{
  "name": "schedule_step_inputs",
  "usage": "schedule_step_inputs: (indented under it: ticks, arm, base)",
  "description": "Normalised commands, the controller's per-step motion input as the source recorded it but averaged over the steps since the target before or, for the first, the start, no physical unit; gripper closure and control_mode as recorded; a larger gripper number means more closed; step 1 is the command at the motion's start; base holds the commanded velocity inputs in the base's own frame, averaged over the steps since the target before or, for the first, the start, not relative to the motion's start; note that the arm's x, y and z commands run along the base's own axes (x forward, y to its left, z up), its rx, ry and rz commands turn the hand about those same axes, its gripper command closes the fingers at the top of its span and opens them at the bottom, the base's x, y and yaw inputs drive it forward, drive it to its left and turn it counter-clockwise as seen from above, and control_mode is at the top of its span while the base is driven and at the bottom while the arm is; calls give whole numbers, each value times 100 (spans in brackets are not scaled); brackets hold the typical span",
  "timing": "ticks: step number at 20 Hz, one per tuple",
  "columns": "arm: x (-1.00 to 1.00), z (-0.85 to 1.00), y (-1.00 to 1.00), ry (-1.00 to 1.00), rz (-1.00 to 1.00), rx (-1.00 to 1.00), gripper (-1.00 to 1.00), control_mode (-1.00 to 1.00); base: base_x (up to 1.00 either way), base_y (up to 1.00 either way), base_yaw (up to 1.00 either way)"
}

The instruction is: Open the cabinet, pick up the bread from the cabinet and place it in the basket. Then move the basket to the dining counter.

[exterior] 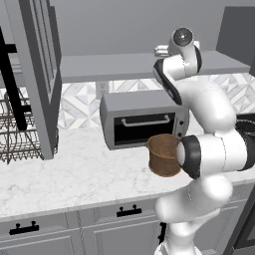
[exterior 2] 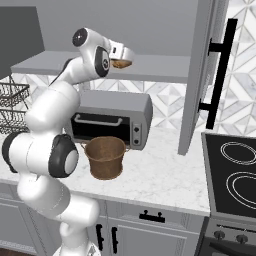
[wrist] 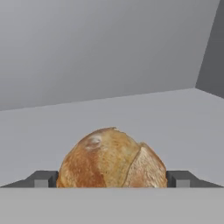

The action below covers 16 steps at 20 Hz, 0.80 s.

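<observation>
You're parked in a kitchen, rendered rather than real. In front of you runs a white marble worktop [exterior: 74, 174] over gray drawers [exterior: 45, 231] with black handles, and a patterned tile backsplash [exterior: 79, 107] sits behind it. A gray toaster oven [exterior: 142, 119] stands on that worktop. Off to your right there's a black stovetop [exterior 2: 232, 177] with ring burners and knobs below. Overhead, a gray wall cabinet [exterior 2: 150, 67] hangs with its door [exterior 2: 202, 75] swung open, and a wire dish rack [exterior: 17, 129] sits at your far left.
</observation>
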Motion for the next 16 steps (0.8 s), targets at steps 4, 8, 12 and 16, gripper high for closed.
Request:
schedule_step_inputs:
  ticks: [4,8,12,16]
  arm:
    - [-90,5,32,0,-11,-1,100,-100]
    - [-100,1,38,0,-11,0,100,-100]
    - [-100,0,31,0,-8,2,100,-100]
    - [-100,0,25,0,-7,7,100,-100]
  base:
    - [0,0,0]
    - [0,0,0]
    - [0,0,0]
    - [0,0,0]
